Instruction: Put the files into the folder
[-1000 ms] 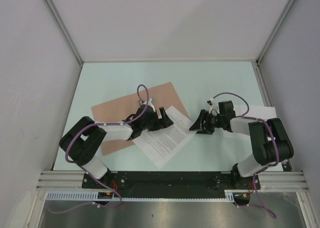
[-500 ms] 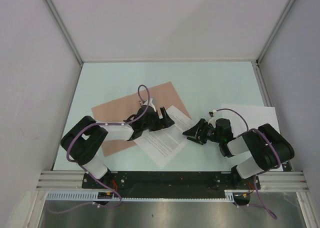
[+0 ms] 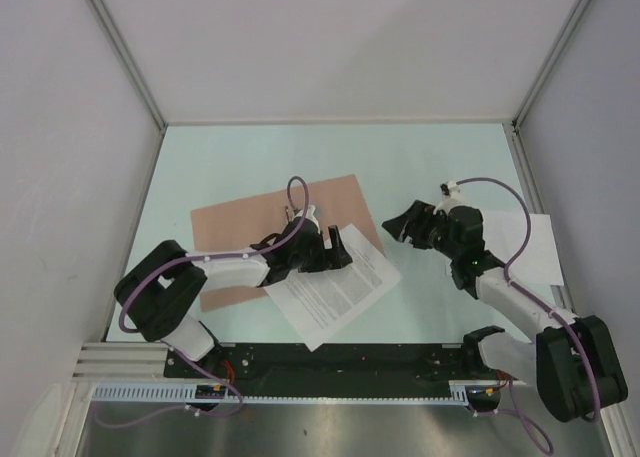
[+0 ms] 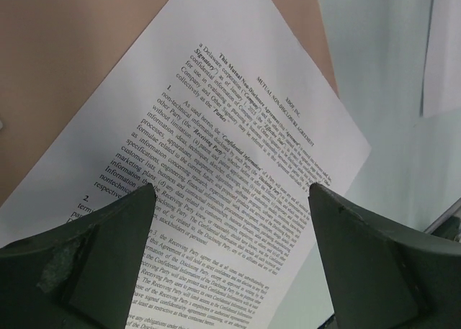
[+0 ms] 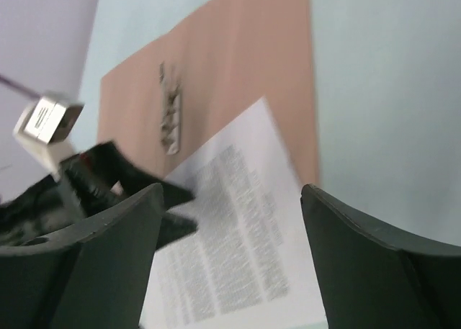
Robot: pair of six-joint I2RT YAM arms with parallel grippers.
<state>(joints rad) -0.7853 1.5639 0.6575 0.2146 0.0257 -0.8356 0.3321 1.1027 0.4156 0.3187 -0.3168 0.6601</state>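
On the folder's (image 3: 250, 222) near right corner lies the printed sheet (image 3: 335, 292), partly on the card and partly on the table (image 3: 420, 167), so getting this first file inside looks like the step in hand. The left end effector (image 3: 340, 252) hovers over that sheet, its arm stretched low across the folder, fingers wide and empty. Right of the folder, the right end effector (image 3: 398, 227) is raised and tilted toward it, also wide and empty. The plain sheet (image 3: 540, 239) lies well to the folder's right. Next, probably: lift the cover and slide the sheet under.
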